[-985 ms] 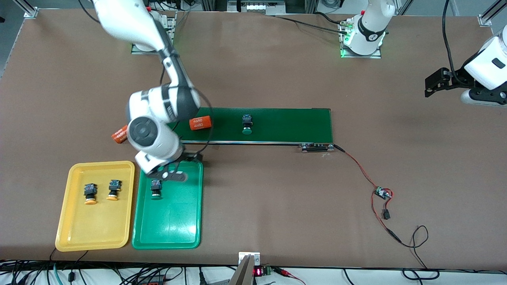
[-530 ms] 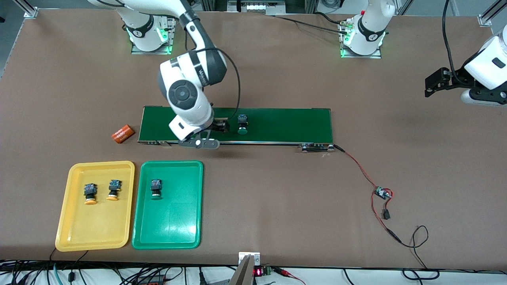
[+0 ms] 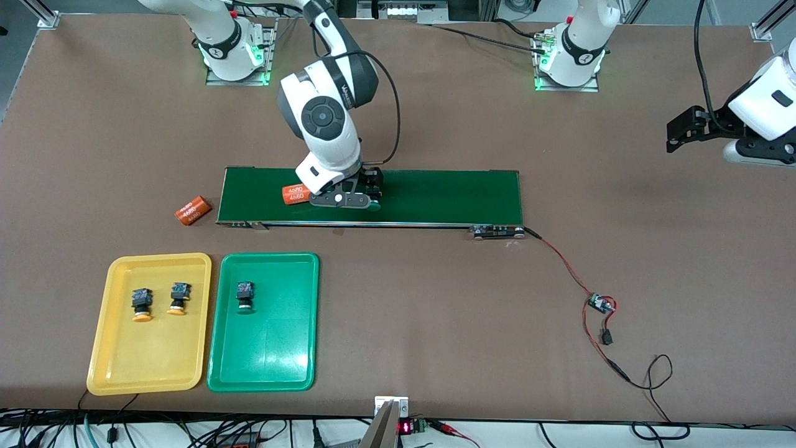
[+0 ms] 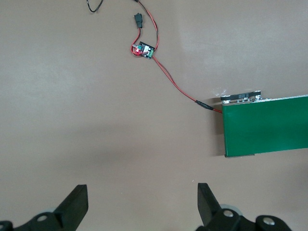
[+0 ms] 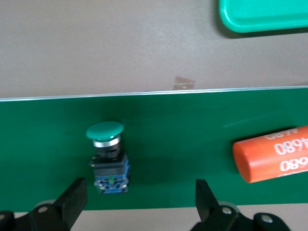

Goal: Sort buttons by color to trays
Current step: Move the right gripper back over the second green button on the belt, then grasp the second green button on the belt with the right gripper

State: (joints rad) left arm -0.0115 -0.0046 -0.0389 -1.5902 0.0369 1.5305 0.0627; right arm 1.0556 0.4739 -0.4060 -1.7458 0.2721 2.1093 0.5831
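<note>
Now, by label:
Right gripper (image 3: 359,196): over the belt (image 3: 435,196), fingers spread wide, holding nothing.
Green button on belt (image 5: 109,159): lies on its side below and ahead of the right gripper's fingers (image 5: 72,197), touching neither.
Orange cylinder (image 3: 296,194): on the belt, just beside that gripper, toward the right arm's end.
Second orange cylinder (image 3: 192,210): on the table off the belt's end.
Yellow tray (image 3: 118,367): holds two yellow buttons (image 3: 142,304) (image 3: 178,298).
Green tray (image 3: 273,361): holds one green button (image 3: 245,295).
Left gripper (image 3: 679,132): waiting over bare table at its own end, fingers spread, empty.
</note>
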